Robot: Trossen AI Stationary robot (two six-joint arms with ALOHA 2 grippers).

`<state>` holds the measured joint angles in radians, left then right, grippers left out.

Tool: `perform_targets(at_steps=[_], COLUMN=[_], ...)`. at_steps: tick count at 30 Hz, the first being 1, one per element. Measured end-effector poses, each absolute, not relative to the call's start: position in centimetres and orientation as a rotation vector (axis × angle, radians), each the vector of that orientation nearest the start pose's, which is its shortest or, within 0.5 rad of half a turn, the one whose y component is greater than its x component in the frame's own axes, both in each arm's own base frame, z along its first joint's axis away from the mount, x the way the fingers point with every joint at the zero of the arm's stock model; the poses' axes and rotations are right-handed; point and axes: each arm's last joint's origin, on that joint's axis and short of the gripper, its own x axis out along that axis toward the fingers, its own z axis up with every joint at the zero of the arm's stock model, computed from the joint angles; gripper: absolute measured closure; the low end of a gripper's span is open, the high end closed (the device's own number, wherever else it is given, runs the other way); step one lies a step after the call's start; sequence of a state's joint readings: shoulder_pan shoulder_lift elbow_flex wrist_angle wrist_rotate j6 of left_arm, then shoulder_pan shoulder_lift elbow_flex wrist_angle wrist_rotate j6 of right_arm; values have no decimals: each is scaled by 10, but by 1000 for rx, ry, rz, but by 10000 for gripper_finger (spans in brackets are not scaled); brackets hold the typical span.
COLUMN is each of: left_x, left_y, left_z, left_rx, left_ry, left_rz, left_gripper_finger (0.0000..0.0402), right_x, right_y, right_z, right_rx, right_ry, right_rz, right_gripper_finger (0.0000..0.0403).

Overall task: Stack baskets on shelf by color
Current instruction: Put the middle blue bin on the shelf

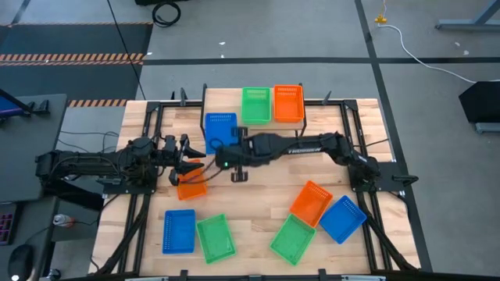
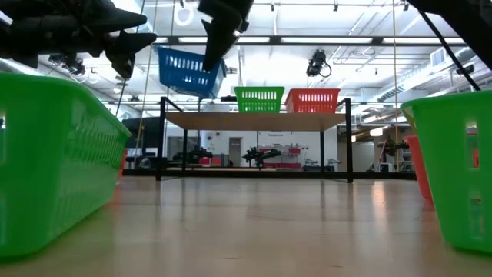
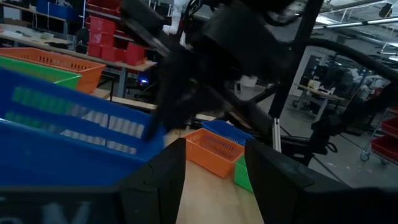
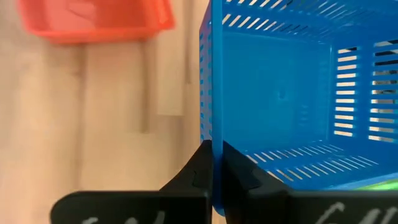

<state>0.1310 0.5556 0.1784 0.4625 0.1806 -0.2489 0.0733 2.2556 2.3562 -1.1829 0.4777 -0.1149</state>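
A blue basket (image 1: pixel 220 129) hangs tilted in my right gripper (image 1: pixel 229 152) at the left end of the shelf (image 1: pixel 223 100). In the low view the blue basket (image 2: pixel 188 71) is above the level of the plank (image 2: pixel 257 121). A green basket (image 1: pixel 255 104) and an orange basket (image 1: pixel 287 102) stand bottom-down on the shelf. My left gripper (image 1: pixel 190 161) is open, just left of the right gripper and above an orange basket (image 1: pixel 191 187) that lies on the table. The left wrist view shows its fingers apart (image 3: pixel 214 168) with the blue basket (image 3: pixel 56 137) close by. My right gripper (image 4: pixel 211 152) pinches one wall of the blue basket at its rim (image 4: pixel 211 124), one finger inside the basket and one outside. In the low view the fingers (image 2: pixel 219 38) come down from above. The basket is lifted clear and hangs tilted below them.
More baskets lie on the near half of the table: blue (image 1: pixel 179 231) and green (image 1: pixel 215 237) at the left, green (image 1: pixel 293 238), orange (image 1: pixel 311 201) and blue (image 1: pixel 342 218) at the right. Two green baskets (image 2: pixel 54 154) (image 2: pixel 453 161) stand close to the low camera.
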Motion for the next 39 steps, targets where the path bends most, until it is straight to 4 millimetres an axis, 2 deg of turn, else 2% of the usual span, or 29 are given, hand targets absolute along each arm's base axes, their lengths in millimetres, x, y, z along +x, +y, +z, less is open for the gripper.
perform_targets(at_steps=[7, 16, 25, 39], left_x=[141, 141, 140, 140], left_y=[13, 13, 13, 13], left_z=[217, 218, 221, 225], left_rx=[-233, -205, -156, -142], left_ry=[-81, -90, -127, -170], left_rz=[-60, -60, -57, -60], left_gripper_finger=[230, 230, 230, 230], right_x=[469, 473, 471, 471], right_y=[-28, -65, -80, -83], right_z=[311, 314, 314, 314], right_rx=[-376, -383, -386, -378], right_ry=[1089, 1040, 1048, 1044], right_rz=[-340, -302, -315, -319], right_gripper_finger=[390, 388, 387, 364])
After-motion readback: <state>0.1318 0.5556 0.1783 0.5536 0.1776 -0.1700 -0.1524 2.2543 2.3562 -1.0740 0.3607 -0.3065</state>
